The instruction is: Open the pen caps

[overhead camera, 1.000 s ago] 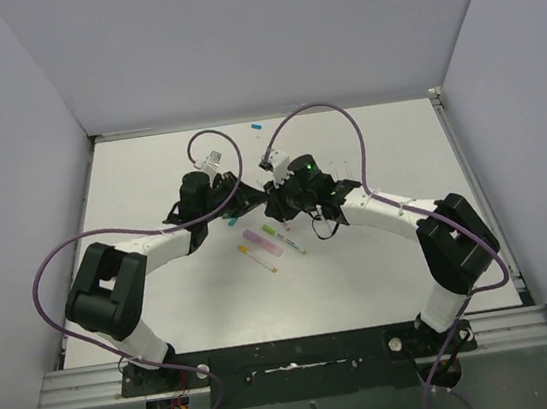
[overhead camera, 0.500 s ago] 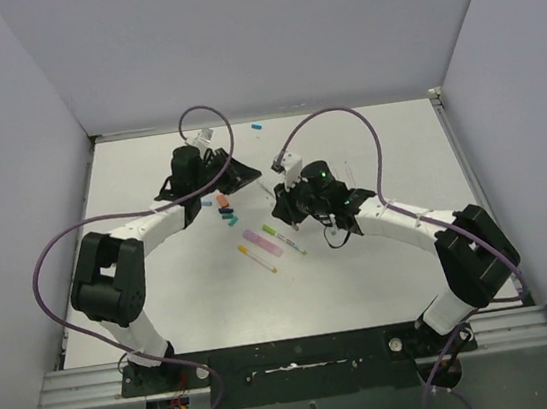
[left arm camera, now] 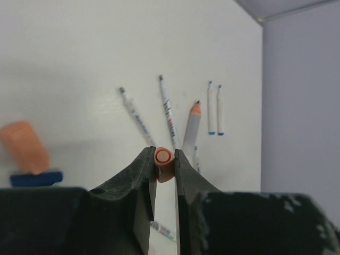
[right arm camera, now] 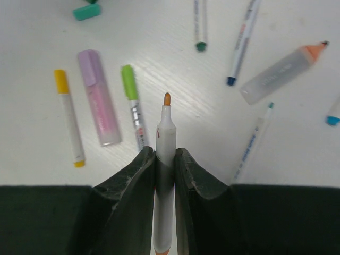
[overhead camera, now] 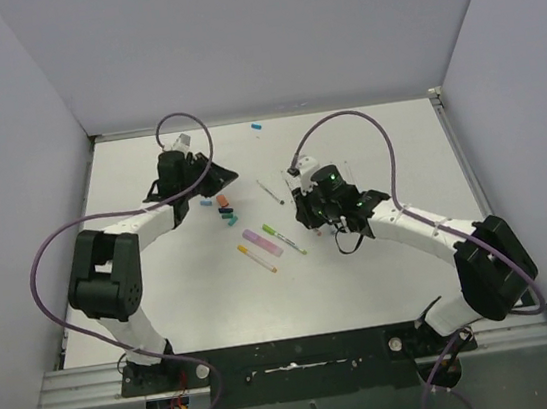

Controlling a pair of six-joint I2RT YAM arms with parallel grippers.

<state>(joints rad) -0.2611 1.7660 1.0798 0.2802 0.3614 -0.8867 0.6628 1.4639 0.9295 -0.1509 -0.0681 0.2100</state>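
From above we count two arms over the white tabletop [overhead camera: 162, 280]. The left gripper [overhead camera: 218, 179] sits in the upper left and the right gripper [overhead camera: 302, 220] right of centre, well apart. We cannot judge either one's jaws from here. Three markers lie side by side at mid-frame: a lilac-pink highlighter [overhead camera: 262, 241], a yellow-ended pen [overhead camera: 256, 258] and a green-capped pen [overhead camera: 283, 238]. One thin white pen [overhead camera: 271, 191] lies above them. A lone blue cap [overhead camera: 256, 126] lies at the top edge, and a teal cap [overhead camera: 231, 218] sits in a small cluster of about five caps.

In the left wrist view the left gripper [left arm camera: 163, 159] is clamped on one short orange plastic cap [left arm camera: 163, 166], its round open mouth facing us. Beyond it we count five thin white barrels and one thicker pale highlighter with a salmon tip [left arm camera: 192, 126]. At the left edge a stubby orange cap [left arm camera: 24, 146] rests just above a flat blue cap [left arm camera: 35, 178].

In the right wrist view the right gripper [right arm camera: 165, 155] is pinched on one smooth white barrel with a bare orange nib [right arm camera: 166, 125], pointing up the frame. At left lie three capped markers: yellow, lilac and green. At right lie four uncapped pens, with part of a fifth at the edge.
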